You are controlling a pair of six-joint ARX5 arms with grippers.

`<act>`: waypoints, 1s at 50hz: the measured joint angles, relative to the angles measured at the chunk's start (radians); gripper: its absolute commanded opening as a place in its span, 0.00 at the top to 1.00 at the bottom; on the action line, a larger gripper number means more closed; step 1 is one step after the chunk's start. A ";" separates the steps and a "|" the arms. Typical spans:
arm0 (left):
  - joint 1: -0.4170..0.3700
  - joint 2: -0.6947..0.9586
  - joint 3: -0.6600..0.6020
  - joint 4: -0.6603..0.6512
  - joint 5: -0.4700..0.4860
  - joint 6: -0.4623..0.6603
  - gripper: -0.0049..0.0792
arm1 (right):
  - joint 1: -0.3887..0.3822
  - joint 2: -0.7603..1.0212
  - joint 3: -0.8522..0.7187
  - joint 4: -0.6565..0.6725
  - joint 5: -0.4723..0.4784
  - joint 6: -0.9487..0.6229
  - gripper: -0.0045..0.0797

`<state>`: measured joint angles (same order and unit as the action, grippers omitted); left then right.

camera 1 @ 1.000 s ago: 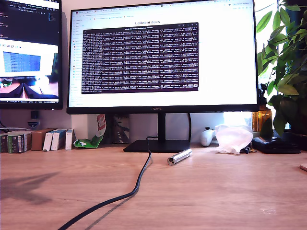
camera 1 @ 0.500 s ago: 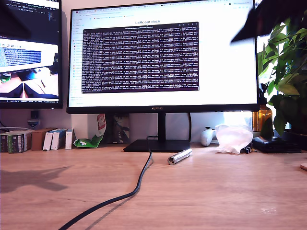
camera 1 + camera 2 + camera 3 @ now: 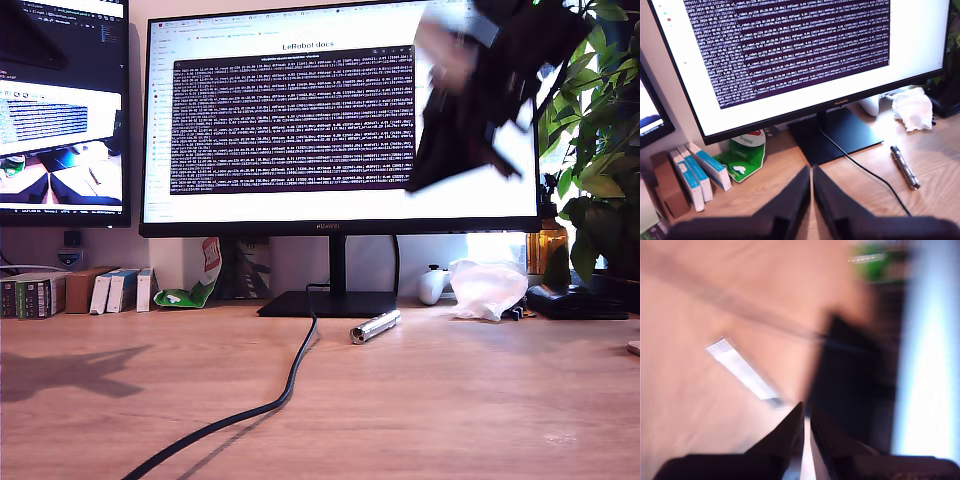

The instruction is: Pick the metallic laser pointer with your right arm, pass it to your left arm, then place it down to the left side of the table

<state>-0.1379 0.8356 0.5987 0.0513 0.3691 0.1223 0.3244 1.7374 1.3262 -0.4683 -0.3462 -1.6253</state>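
Light-brown wood table (image 3: 450, 400), visible grain. Large monitor (image 3: 340, 120) on black stand (image 3: 330, 303), dark terminal window on white page. Second monitor (image 3: 62, 110) at exterior view's left. Pale wall behind. Small boxes (image 3: 75, 292) lined against wall, green-white packet (image 3: 190, 293) beside them. Leafy plant (image 3: 595, 130) at exterior view's right, bright daylight behind it. Crumpled clear plastic (image 3: 487, 288) near stand. Black cable (image 3: 270, 400) trails across table.
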 measured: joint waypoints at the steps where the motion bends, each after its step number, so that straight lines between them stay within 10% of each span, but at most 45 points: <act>1: 0.000 0.000 0.000 0.000 0.000 0.007 0.95 | 0.004 0.014 0.000 -0.006 0.017 -0.031 0.96; 11: 0.000 0.000 0.000 0.000 0.000 0.013 0.95 | 0.021 0.113 0.000 -0.027 0.042 -0.083 0.91; 20: 0.000 0.000 0.000 0.000 0.000 0.013 0.95 | 0.018 0.109 0.000 -0.025 -0.026 -0.107 0.57; 50: 0.000 0.000 0.000 -0.014 0.000 0.013 0.95 | 0.023 0.234 0.071 -0.005 -0.145 -0.121 0.52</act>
<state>-0.1379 0.8352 0.5987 0.0376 0.3691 0.1352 0.3473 1.9717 1.3972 -0.4728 -0.4915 -1.7462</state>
